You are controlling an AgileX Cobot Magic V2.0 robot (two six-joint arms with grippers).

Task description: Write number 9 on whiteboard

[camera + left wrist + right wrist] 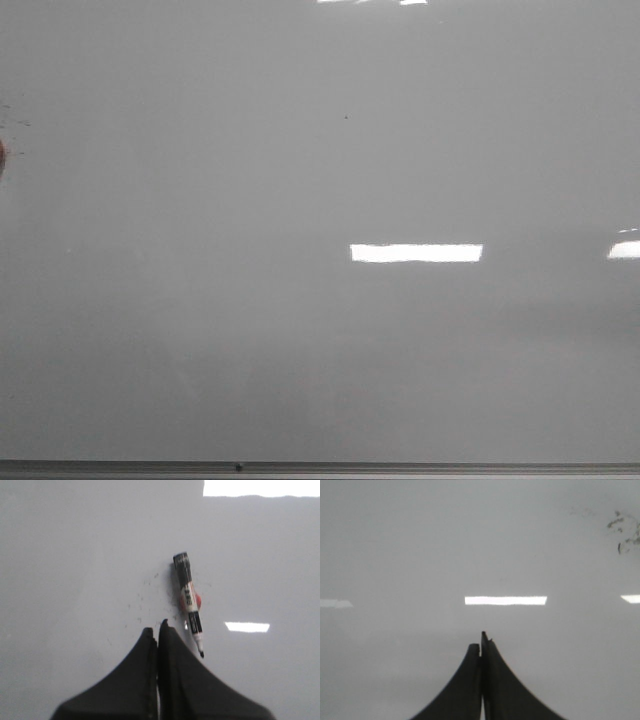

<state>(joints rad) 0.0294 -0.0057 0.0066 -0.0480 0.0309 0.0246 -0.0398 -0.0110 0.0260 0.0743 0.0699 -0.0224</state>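
Observation:
The whiteboard (300, 330) is a glossy pale grey surface that fills the front view, and no number 9 shows on it in any view. In the left wrist view a black-and-white marker (189, 600) lies uncapped on the board (75, 555), tip towards my fingers, with a small red thing (197, 600) under its middle. My left gripper (157, 627) is shut and empty, its tips just beside the marker's tip end. My right gripper (481, 640) is also shut on nothing, over bare board (420, 540). Neither gripper shows in the front view.
A grey metal rail (400, 468) runs along the board's bottom edge. Faint black smudges (625, 532) mark the board in the right wrist view, and small specks (145, 587) lie near the marker. A tiny dark speck (346, 117) sits near the upper middle. Bright light reflections (415, 253) cross the surface.

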